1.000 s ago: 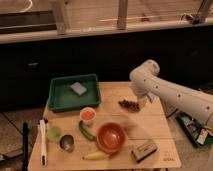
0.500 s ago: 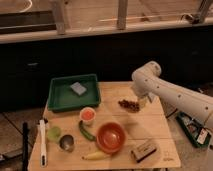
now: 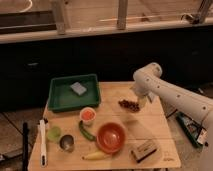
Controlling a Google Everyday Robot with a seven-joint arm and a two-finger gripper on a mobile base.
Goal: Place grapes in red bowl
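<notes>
Gripper (image 3: 142, 101) stays just beside grapes (image 3: 129, 105), nothing shifted.

Gripper (image 3: 142, 100) hovers just beside the dark purple grape cluster (image 3: 129, 105). Bare wooden tabletop (image 3: 154, 125) runs from there to the wide orange-red bowl (image 3: 111, 137). A green chilli-shaped vegetable (image 3: 85, 131) crowds one side of the bowl, a tan rectangular block (image 3: 145, 150) the other.

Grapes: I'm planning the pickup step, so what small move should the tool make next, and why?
Probably lower the tool slightly onto the grapes to grasp them. The tool hangs just beside their right end, and the grapes lie on the table, not in the red bowl, which sits nearer the front edge.
</notes>
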